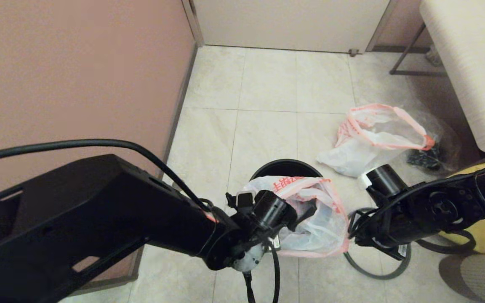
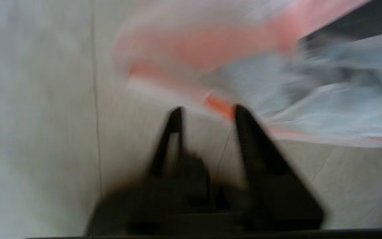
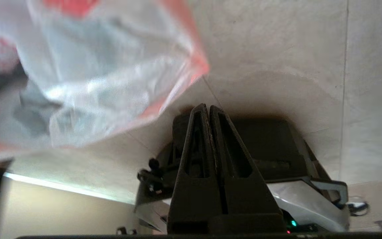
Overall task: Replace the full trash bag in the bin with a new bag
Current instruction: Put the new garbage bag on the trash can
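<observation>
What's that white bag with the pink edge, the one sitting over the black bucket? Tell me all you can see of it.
The new bag is thin, crinkled, see-through white plastic with a pink-red rim and red printing near its top. Its mouth gapes open over the bin, covering the near side of the opening; no bottles show inside. The left pincer, open, is at its rim. The right pincer, shut, sits beside it without holding it.

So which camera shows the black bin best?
The head view: the bin stands on the floor, its round rim showing behind the new bag draped over it. The left wrist view shows only a blurry dark edge that may be the bin. The right wrist view doesn't clearly show it.
</observation>
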